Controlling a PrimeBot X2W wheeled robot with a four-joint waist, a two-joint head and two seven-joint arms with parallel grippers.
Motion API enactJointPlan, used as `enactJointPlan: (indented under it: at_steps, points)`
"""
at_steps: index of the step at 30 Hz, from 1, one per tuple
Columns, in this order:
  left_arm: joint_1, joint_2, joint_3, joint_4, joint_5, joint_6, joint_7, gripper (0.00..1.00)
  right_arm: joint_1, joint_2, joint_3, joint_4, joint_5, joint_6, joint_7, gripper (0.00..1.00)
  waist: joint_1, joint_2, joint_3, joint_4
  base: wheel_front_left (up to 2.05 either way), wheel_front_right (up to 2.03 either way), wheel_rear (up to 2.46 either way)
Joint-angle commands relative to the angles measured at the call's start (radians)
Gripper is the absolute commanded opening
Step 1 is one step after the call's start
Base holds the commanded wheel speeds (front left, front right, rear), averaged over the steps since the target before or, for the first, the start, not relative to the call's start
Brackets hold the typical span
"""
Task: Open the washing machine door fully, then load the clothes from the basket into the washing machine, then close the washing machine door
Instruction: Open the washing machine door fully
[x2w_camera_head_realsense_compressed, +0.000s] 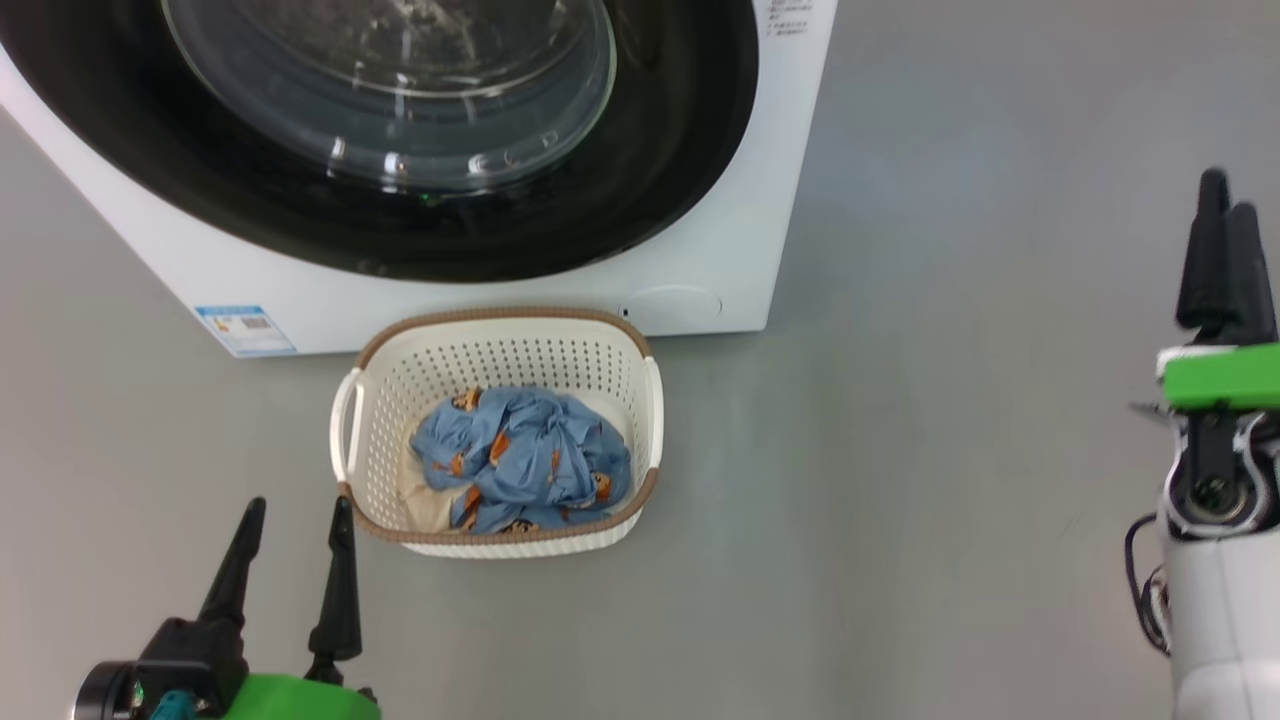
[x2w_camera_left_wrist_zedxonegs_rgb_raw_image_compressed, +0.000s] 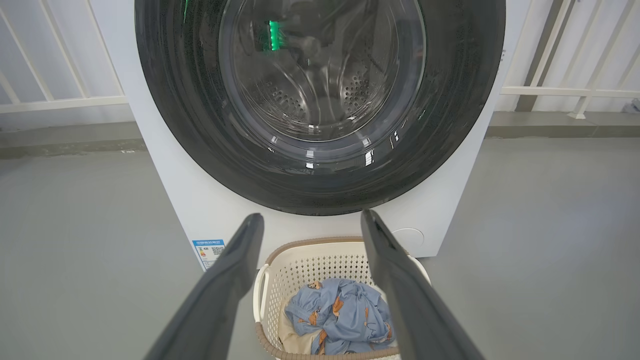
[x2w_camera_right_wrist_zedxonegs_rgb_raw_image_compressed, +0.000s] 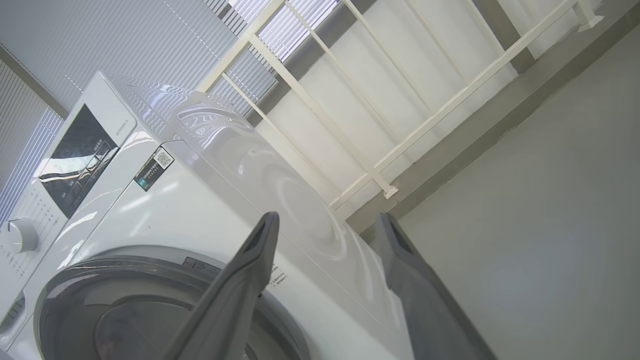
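You won't make out any actual wording here. On the washing machine (x2w_camera_head_realsense_compressed: 730, 250), a blue label sticker (x2w_camera_head_realsense_compressed: 245, 328) at the lower left of the head view carries a QR code and print too small to read. In the right wrist view, left of centre, a dark sticker (x2w_camera_right_wrist_zedxonegs_rgb_raw_image_compressed: 154, 168) with a QR code sits beside the control panel (x2w_camera_right_wrist_zedxonegs_rgb_raw_image_compressed: 75, 160), whose characters are blurred. The small grey lines (x2w_camera_head_realsense_compressed: 787, 18) at the top of the head view are illegible too.
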Motion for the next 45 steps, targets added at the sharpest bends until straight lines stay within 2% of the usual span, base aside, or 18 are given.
enactJointPlan:
  at_steps: [1, 2, 4, 6, 7, 13, 27, 39, 45]
  points:
    - [-0.036, 0.013, 0.027, -0.028, -0.012, 0.009, -0.012, 1.00, -0.037, -0.011, 0.016, -0.018, 0.027, -0.001, 0.013, 0.86, 0.0000, -0.0001, 0.027, 0.012, 0.00, 0.00, 0.00]
    - [-0.040, 0.013, 0.023, -0.028, -0.014, 0.010, -0.012, 1.00, -0.053, -0.016, 0.016, -0.013, 0.051, -0.001, 0.026, 0.62, 0.0000, -0.0001, 0.035, 0.014, 0.00, 0.00, 0.00]
    - [-0.049, 0.013, 0.015, -0.029, -0.017, 0.012, -0.012, 1.00, -0.085, -0.024, 0.007, 0.001, 0.098, -0.001, 0.048, 0.36, 0.0000, -0.0001, 0.054, 0.020, 0.00, 0.00, 0.00]
    - [-0.060, 0.013, 0.004, -0.030, -0.020, 0.014, -0.012, 1.00, -0.116, -0.033, 0.005, 0.011, 0.134, -0.001, 0.067, 0.04, 0.0000, -0.0001, 0.072, 0.025, 0.00, 0.00, 0.00]
    - [-0.065, 0.013, -0.001, -0.030, -0.024, 0.016, -0.012, 1.00, -0.131, -0.036, 0.001, 0.017, 0.151, -0.001, 0.075, 0.00, 0.0000, -0.0001, 0.082, 0.028, 0.00, 0.00, 0.00]
    - [-0.096, 0.013, -0.023, -0.037, -0.039, 0.026, -0.012, 1.00, -0.218, -0.045, -0.005, 0.059, 0.255, -0.001, 0.158, 0.00, 0.0000, -0.0001, 0.127, 0.048, 0.00, 0.00, 0.00]
    - [-0.143, 0.013, -0.091, -0.041, -0.082, 0.049, -0.012, 1.00, -0.459, -0.065, 0.002, 0.207, 0.399, -0.001, 0.483, 0.00, 0.0000, -0.0001, 0.209, 0.103, 0.00, 0.00, 0.00]
    - [-0.181, 0.013, -0.158, -0.044, -0.123, 0.064, -0.012, 1.00, -0.677, -0.054, -0.006, 0.355, 0.402, -0.001, 0.697, 0.00, 0.0000, -0.0001, 0.256, 0.151, 0.00, 0.00, 0.00]
    - [-0.196, 0.013, -0.187, -0.044, -0.137, 0.071, -0.012, 1.00, -0.760, -0.063, -0.021, 0.424, 0.365, -0.001, 0.724, 0.00, 0.0000, -0.0001, 0.266, 0.170, 0.00, 0.00, 0.00]
